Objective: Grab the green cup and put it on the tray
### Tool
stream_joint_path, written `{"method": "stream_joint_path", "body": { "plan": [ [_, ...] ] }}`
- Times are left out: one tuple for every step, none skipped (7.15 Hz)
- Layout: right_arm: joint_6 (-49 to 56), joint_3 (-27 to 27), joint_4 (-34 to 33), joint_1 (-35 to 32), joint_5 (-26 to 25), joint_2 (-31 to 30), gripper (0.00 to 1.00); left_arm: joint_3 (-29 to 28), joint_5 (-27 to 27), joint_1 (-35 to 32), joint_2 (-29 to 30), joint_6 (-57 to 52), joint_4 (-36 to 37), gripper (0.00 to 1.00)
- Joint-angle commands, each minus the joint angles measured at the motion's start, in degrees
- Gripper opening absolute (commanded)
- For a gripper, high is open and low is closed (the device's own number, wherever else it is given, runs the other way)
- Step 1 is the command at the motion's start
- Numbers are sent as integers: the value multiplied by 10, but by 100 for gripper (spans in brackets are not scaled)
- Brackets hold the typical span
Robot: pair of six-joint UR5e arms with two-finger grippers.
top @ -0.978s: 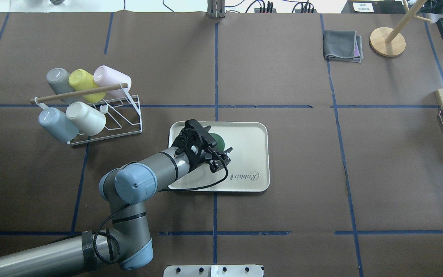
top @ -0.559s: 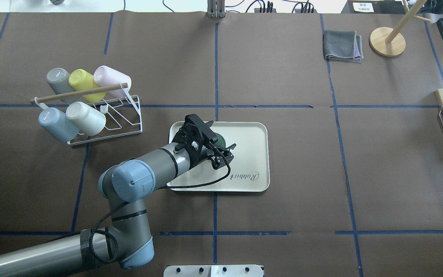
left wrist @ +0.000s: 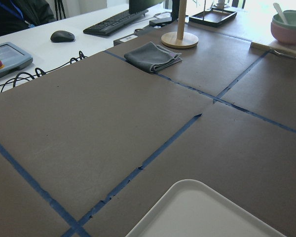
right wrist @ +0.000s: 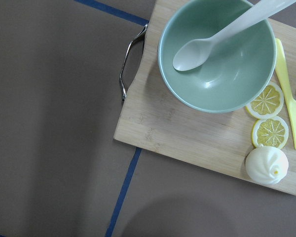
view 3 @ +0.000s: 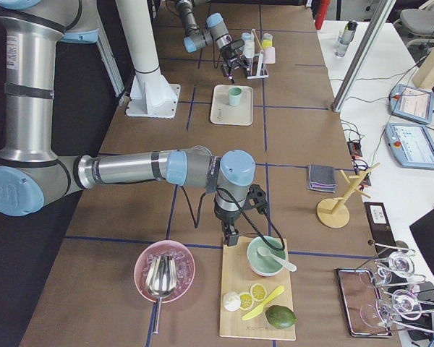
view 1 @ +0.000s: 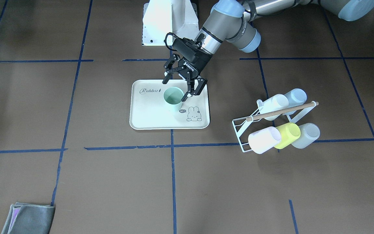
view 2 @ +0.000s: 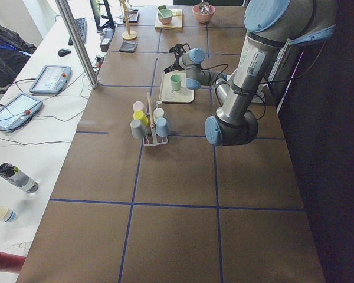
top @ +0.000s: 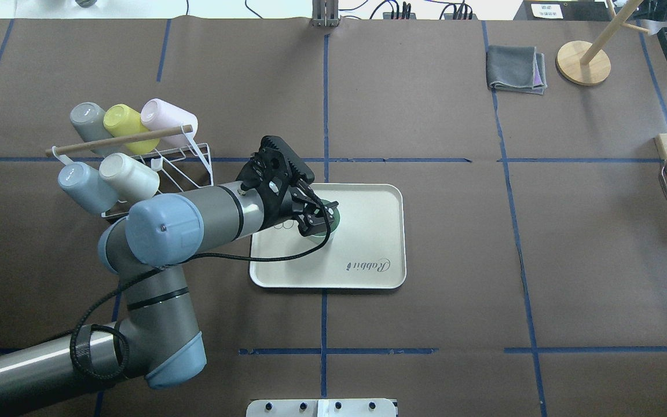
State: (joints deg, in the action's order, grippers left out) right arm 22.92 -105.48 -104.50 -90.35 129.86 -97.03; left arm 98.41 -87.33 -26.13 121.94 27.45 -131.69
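The green cup (view 1: 173,98) stands upright on the cream tray (view 1: 151,113), next to the bunny drawing. My left gripper (view 1: 181,86) is open and hangs just above and behind the cup, with nothing between its fingers. In the overhead view the left gripper (top: 315,216) covers most of the cup (top: 333,216) on the tray (top: 368,231). My right gripper (view 3: 228,237) hovers at the near end of a wooden board; it is open.
A white wire rack (top: 194,174) with several cups lying on it stands left of the tray. A folded grey cloth (top: 516,68) and a wooden stand (top: 582,62) are at the far right. The board (right wrist: 187,128) holds a green bowl (right wrist: 217,54), lemon slices and a knife.
My left arm has swung left and lifted. The gripper has risen, mostly straight up, and the cup stays on the tray.
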Motion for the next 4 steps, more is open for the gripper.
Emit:
{"method": "stream_joint_path", "body": {
  "plan": [
    [-1,0,0,0,2,2,100,100,-132,-85,-7,-46,226,99],
    [-1,0,1,0,2,2,100,148,-135,-110,-15,-138,325,99],
    [-1,1,4,0,2,2,100,196,-135,-136,-21,-223,428,99],
    [-1,4,6,0,2,2,100,223,-135,-160,-23,-285,475,99]
  ]
}}
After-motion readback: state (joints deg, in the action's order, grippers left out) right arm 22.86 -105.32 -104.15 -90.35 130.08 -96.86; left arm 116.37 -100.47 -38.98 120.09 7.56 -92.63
